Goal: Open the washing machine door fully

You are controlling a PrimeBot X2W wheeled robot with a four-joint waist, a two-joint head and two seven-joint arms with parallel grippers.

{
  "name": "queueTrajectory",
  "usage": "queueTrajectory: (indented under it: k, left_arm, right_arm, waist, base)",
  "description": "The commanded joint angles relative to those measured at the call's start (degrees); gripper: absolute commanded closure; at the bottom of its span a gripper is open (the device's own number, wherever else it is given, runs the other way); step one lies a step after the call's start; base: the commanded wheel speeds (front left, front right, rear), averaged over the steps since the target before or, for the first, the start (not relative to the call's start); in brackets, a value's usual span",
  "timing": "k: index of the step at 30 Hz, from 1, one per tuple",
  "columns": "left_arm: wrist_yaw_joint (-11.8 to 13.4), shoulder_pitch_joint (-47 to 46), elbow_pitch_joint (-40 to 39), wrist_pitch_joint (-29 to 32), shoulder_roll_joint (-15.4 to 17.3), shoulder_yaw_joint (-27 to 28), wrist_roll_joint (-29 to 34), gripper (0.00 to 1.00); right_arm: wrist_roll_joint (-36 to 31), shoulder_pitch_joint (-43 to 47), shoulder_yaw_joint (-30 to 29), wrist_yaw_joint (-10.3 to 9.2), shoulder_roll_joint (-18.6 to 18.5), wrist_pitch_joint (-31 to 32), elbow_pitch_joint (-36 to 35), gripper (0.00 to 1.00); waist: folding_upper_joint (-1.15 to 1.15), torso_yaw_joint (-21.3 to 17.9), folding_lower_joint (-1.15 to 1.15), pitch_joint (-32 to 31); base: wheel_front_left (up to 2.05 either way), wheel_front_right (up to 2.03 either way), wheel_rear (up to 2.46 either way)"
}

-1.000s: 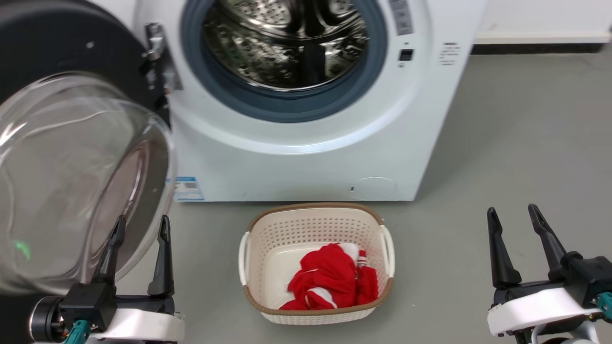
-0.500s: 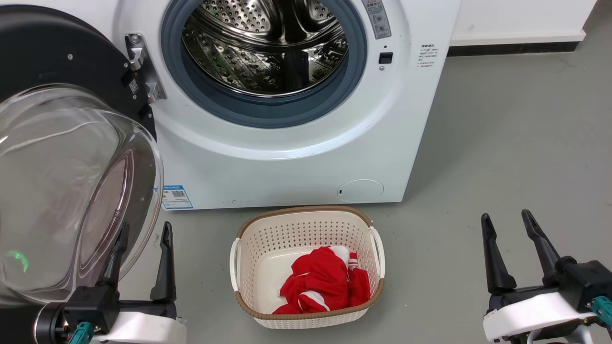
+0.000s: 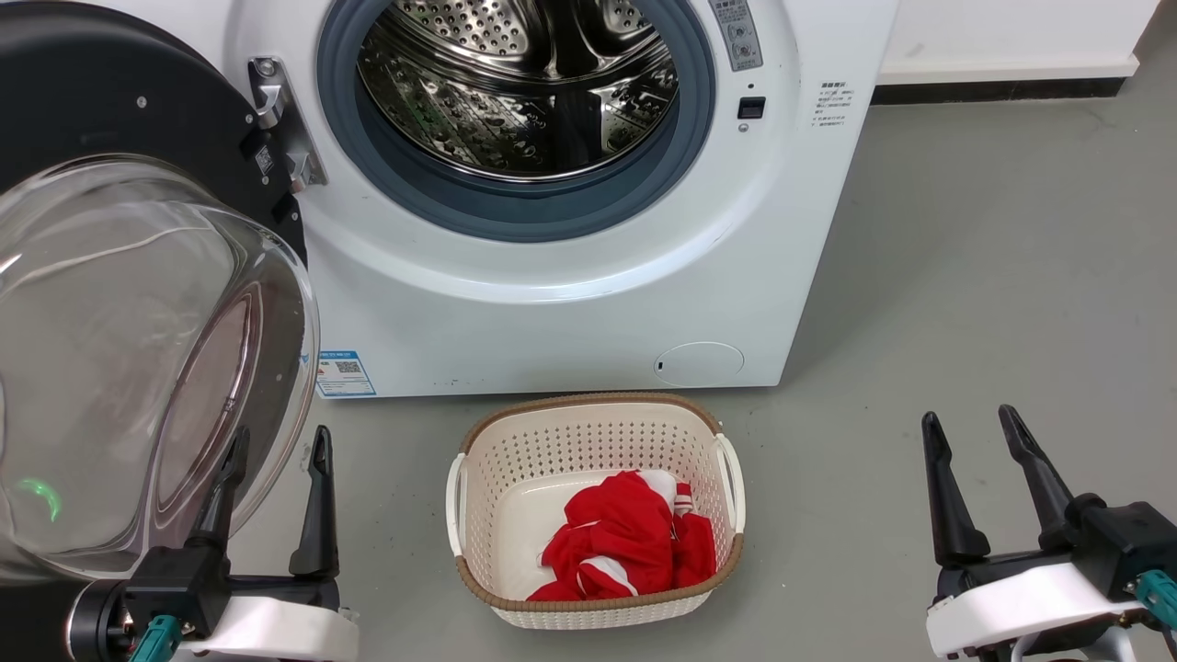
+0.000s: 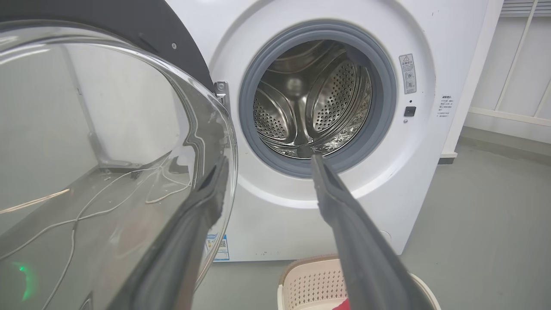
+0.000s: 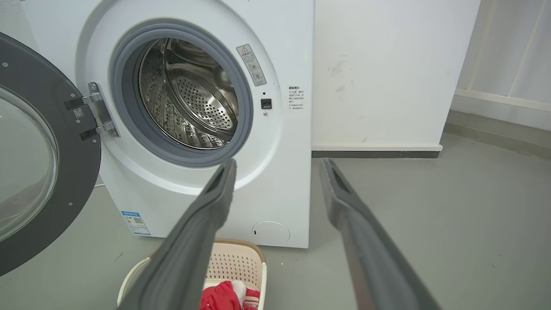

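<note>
The washing machine door [image 3: 110, 119] stands swung wide to the left of the white machine [image 3: 570, 303], its black rim hinged at the drum opening and its clear glass bowl [image 3: 119, 368] bulging toward me. In the wrist views the door [image 4: 99, 142] [image 5: 38, 172] hangs left of the steel drum [image 4: 310, 103]. My left gripper [image 3: 280, 441] is open at the lower left, its fingers just beside the bowl's lower edge, holding nothing. My right gripper [image 3: 970, 425] is open at the lower right over bare floor.
A cream laundry basket [image 3: 478, 501] with red clothes [image 3: 630, 547] sits on the grey floor before the machine, between my grippers. A white wall with a dark baseboard [image 3: 1002, 90] runs behind on the right.
The head camera shifted, so the whole scene moved slightly in the picture. Door, basket and both grippers keep the same places relative to each other.
</note>
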Motion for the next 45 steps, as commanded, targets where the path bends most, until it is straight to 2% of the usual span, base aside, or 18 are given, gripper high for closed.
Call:
queueTrajectory:
  k: [1, 2, 3, 6, 25, 45]
  left_arm:
    - [0.0, -0.7, 0.1, -0.1, 0.1, 0.1, 0.4, 0.0]
    - [0.0, -0.7, 0.1, -0.1, 0.2, 0.2, 0.5, 0.0]
    - [0.0, 0.0, 0.0, 0.0, 0.0, 0.1, 0.3, 1.0]
    - [0.0, 0.7, 1.5, 0.2, -0.4, 0.0, 0.3, 1.0]
    - [0.0, -1.7, 4.5, 5.5, -0.8, 0.3, -21.0, 1.0]
    - [-0.1, -3.5, 7.0, 9.9, -1.1, 0.4, -39.0, 1.0]
  right_arm:
    - [0.5, -0.3, 0.0, -0.04, 0.1, -0.3, 0.2, 0.0]
    - [0.6, -0.3, 0.0, -0.04, 0.1, -0.3, 0.2, 0.0]
    - [0.3, 0.0, 0.0, 0.0, 0.0, 0.0, 0.1, 1.0]
    - [0.4, 0.5, 0.1, 0.0, 0.0, 0.0, 1.6, 1.0]
    - [23.0, -1.8, 0.5, -0.01, -1.3, 2.2, 5.2, 1.0]
    - [41.5, -3.8, 0.2, -0.01, -1.9, 4.6, 8.3, 1.0]
  waist:
    - [0.0, 0.0, 0.0, -0.1]
    - [0.0, 0.0, 0.0, -0.1]
    - [0.0, 0.0, 0.0, -0.1]
    - [0.0, 0.0, 0.0, -0.1]
    - [0.0, 0.3, 0.0, -0.4]
    - [0.0, 0.6, 0.0, -0.7]
  base:
    - [0.0, 0.0, 0.0]
    - [0.0, 0.0, 0.0]
    - [0.0, 0.0, 0.0]
    - [0.0, 0.0, 0.0]
    - [0.0, 0.0, 0.0]
    - [0.0, 0.0, 0.0]
